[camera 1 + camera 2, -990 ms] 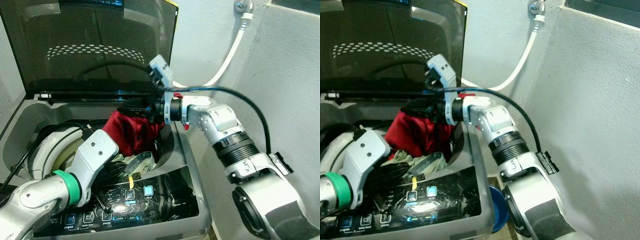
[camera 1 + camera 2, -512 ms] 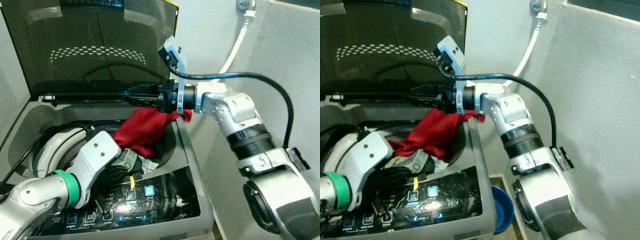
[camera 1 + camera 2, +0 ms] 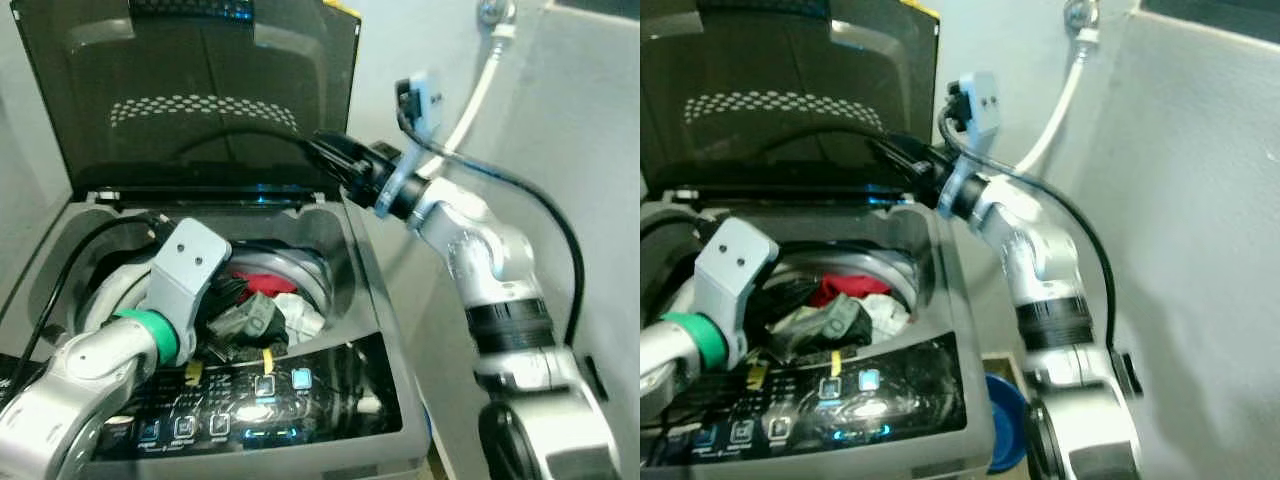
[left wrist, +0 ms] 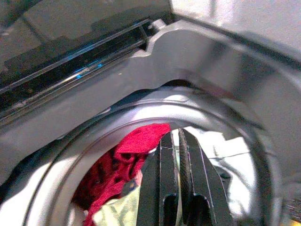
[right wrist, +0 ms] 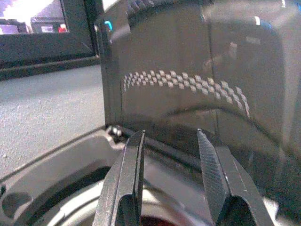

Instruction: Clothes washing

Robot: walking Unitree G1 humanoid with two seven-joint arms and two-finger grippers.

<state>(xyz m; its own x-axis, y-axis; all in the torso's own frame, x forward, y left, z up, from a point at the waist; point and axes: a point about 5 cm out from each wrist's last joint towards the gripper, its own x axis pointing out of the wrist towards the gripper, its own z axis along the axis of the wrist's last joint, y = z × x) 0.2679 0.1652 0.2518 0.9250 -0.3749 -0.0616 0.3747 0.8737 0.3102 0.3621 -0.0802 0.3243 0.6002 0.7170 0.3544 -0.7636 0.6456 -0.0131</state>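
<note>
Top-load washing machine (image 3: 395, 385), lid (image 3: 200, 90) propped upright at the back edge so the tub is clear for loading. Control panel (image 3: 255, 405) runs along the front edge, lit.

Drum (image 4: 155, 106) holds the load: red garment (image 4: 124, 160) toward the back of the tub, grey-green piece (image 3: 245, 318) and white cloth (image 3: 298, 315) on top nearer the front. All of it sits below the rim, nothing draped over the edge.

Left arm reaches in over the front-left of the tub; left gripper (image 4: 178, 155) points nearly level into the tub, fingers pressed together with no cloth visibly pinched between them. Looks like it's there to push the pile down rather than grab.

Right gripper (image 5: 169, 165) hangs above the back-right corner of the machine, in front of the lid, fingers spread and empty. Judgement: loading looks done, and the right arm sits close to the lid, perhaps to swing it down.

White inlet hose (image 3: 470, 105) runs up the wall behind the right arm.
</note>
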